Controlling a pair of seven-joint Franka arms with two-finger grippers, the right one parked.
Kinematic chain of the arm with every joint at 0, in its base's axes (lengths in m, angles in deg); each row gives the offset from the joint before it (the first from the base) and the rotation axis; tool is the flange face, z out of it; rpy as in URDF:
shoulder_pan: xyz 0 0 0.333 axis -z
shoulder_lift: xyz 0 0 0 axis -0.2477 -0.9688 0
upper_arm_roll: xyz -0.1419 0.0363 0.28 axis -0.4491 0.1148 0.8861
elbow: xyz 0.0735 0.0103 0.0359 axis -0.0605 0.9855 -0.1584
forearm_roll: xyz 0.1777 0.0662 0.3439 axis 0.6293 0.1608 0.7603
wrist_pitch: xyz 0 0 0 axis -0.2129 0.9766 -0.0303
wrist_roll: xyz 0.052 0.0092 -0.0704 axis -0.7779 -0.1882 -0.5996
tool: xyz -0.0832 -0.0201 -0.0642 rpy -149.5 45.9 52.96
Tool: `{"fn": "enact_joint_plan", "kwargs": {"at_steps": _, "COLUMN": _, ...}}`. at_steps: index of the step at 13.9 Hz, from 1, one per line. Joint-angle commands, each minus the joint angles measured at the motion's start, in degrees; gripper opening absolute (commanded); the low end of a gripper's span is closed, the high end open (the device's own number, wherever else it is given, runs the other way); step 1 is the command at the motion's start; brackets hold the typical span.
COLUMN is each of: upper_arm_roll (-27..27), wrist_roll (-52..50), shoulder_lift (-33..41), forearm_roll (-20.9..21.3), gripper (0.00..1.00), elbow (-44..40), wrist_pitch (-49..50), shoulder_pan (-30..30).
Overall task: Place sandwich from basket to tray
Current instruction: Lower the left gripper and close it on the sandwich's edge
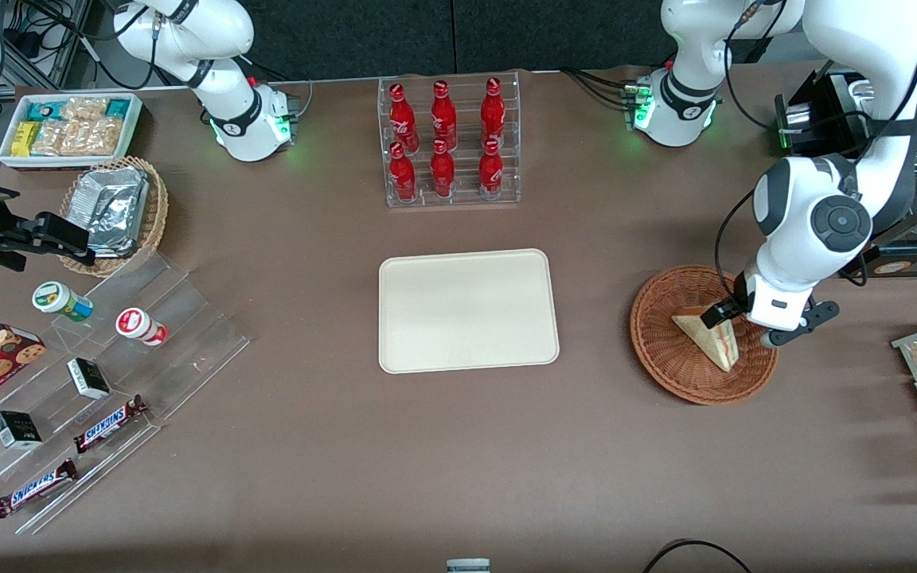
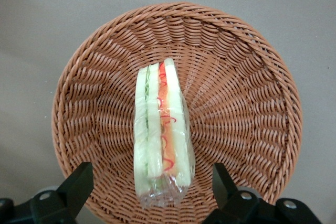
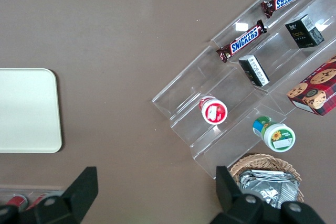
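Reddish-brown wicker basket (image 2: 236,108) set on the table (image 1: 458,461), wrapped sandwich (image 2: 161,135) laid inside it, claw (image 2: 152,184) held open above the sandwich, cream tray (image 1: 468,310) well apart.

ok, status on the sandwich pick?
Gripper open, fingers above sandwich, no contact seen. Sandwich on edge in basket. Tray bare, path unobstructed.

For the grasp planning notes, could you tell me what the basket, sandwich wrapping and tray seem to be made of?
Open gripper is above the sandwich.
Basket: woven wicker, visible strands.
Sandwich: likely clear plastic film, glossy crinkles.
Tray: probably matte plastic, smooth cream.
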Motion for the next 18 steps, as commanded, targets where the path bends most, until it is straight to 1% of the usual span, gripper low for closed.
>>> {"fn": "enact_joint_plan", "kwargs": {"at_steps": 1, "upper_arm_roll": 0.0, "wrist_roll": -1.6, "shoulder_lift": -1.7, "forearm_roll": 0.6, "gripper": 1.0, "elbow": 0.2, "wrist_pitch": -2.8, "shoulder_pan": -0.1}}
{"fn": "enact_joint_plan", "kwargs": {"at_steps": 6, "upper_arm_roll": 0.0, "wrist_roll": -3.0, "shoulder_lift": -4.7, "forearm_roll": -0.3, "gripper": 1.0, "elbow": 0.5, "wrist_pitch": -4.1, "shoulder_pan": -0.6}}
{"fn": "enact_joint_plan", "kwargs": {"at_steps": 7, "upper_arm_roll": 0.0, "wrist_roll": -3.1, "shoulder_lift": -5.0, "forearm_roll": -1.4, "gripper": 0.99, "elbow": 0.5, "wrist_pitch": -4.1, "shoulder_pan": -0.6}}
{"fn": "enact_joint_plan", "kwargs": {"at_steps": 8, "upper_arm_roll": 0.0, "wrist_roll": -3.3, "shoulder_lift": -5.1, "forearm_roll": -2.7, "gripper": 0.88, "elbow": 0.5, "wrist_pitch": -4.1, "shoulder_pan": -0.6}}
{"fn": "enact_joint_plan", "kwargs": {"at_steps": 9, "upper_arm_roll": 0.0, "wrist_roll": -4.5, "shoulder_lift": -5.2, "forearm_roll": -3.7, "gripper": 0.63, "elbow": 0.4, "wrist_pitch": -3.8, "shoulder_pan": -0.6}}
{"fn": "enact_joint_plan", "kwargs": {"at_steps": 10, "upper_arm_roll": 0.0, "wrist_roll": -6.9, "shoulder_lift": -5.3, "forearm_roll": -3.7, "gripper": 0.31, "elbow": 0.3, "wrist_pitch": -3.6, "shoulder_pan": -0.5}}
{"fn": "enact_joint_plan", "kwargs": {"at_steps": 11, "upper_arm_roll": 0.0, "wrist_roll": -8.7, "shoulder_lift": -5.5, "forearm_roll": -3.7, "gripper": 0.09, "elbow": 0.2, "wrist_pitch": -3.4, "shoulder_pan": -0.4}}
{"fn": "enact_joint_plan", "kwargs": {"at_steps": 12, "upper_arm_roll": 0.0, "wrist_roll": -9.6, "shoulder_lift": -5.8, "forearm_roll": -3.7, "gripper": 0.0, "elbow": 0.0, "wrist_pitch": -3.4, "shoulder_pan": -0.2}}
{"fn": "enact_joint_plan", "kwargs": {"at_steps": 14, "upper_arm_roll": 0.0, "wrist_roll": -9.7, "shoulder_lift": -5.7, "forearm_roll": -3.7, "gripper": 0.0, "elbow": -0.9, "wrist_pitch": -2.0, "shoulder_pan": -0.1}}
{"fn": "enact_joint_plan", "kwargs": {"at_steps": 18, "upper_arm_roll": -0.1, "wrist_roll": -8.7, "shoulder_lift": -5.6, "forearm_roll": -3.2, "gripper": 0.0, "elbow": -9.0, "wrist_pitch": 9.9, "shoulder_pan": 0.3}}
